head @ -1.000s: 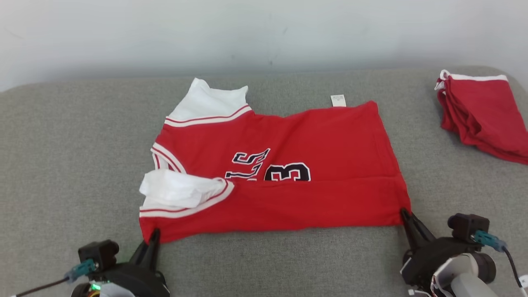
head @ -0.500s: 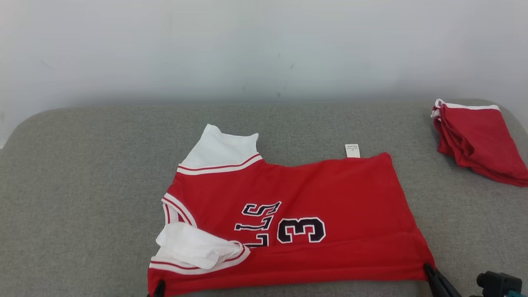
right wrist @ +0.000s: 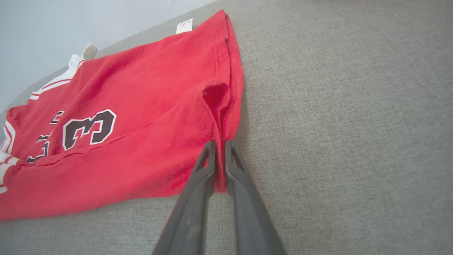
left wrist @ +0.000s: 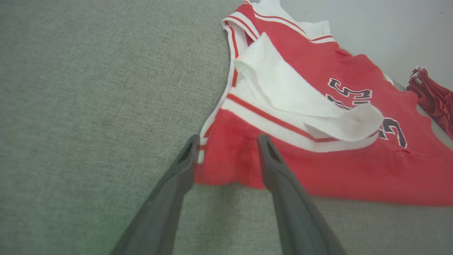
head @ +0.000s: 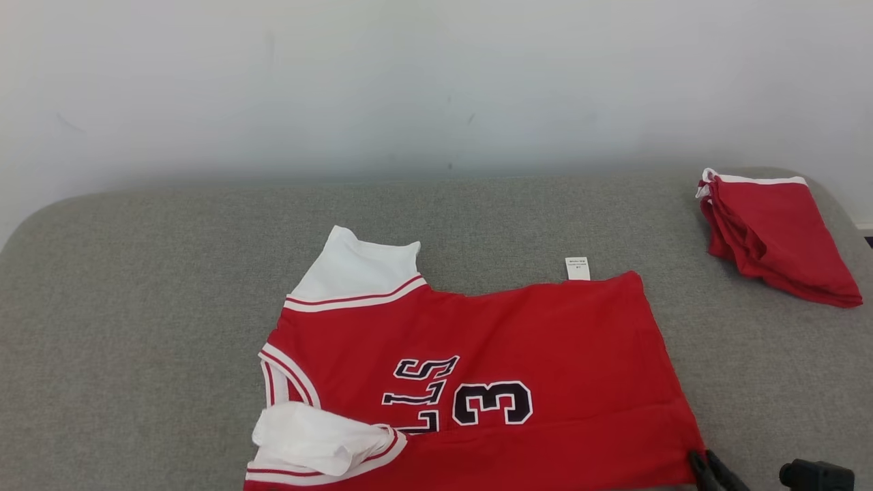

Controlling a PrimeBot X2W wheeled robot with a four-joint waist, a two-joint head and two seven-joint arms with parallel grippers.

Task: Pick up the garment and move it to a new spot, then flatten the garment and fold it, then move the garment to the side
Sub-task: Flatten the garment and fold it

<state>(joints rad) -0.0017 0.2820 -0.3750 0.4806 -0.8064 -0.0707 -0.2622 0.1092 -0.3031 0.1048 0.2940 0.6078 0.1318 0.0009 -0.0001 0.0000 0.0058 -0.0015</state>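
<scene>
The garment point(head: 518, 327) is a red jersey with white sleeves and a dark "3", lying mostly flat on the grey padded surface point(head: 136, 307), its near edge folded over as a strip. My left gripper point(left wrist: 228, 141) is open, and its two fingers straddle the jersey's point(left wrist: 318, 88) near sleeve-side corner. One white sleeve point(left wrist: 283, 88) lies crumpled on top there. My right gripper point(right wrist: 220, 143) is shut on the hem corner of the jersey point(right wrist: 124, 124), where the fabric bunches into a small ridge. Its dark tip point(head: 702, 467) shows at the bottom right of the head view.
Another red garment with white trim point(head: 774, 232) lies folded at the far right of the surface, also seen in the left wrist view point(left wrist: 433, 95). A pale wall point(head: 436, 82) runs behind. A small white label point(head: 577, 268) sticks out of the jersey's far edge.
The head camera has tilted up and my grippers have pulled the jersey nearer, so the jersey and both grippers slid toward the bottom of the picture. The jersey now lies farther from the surface's far edge.
</scene>
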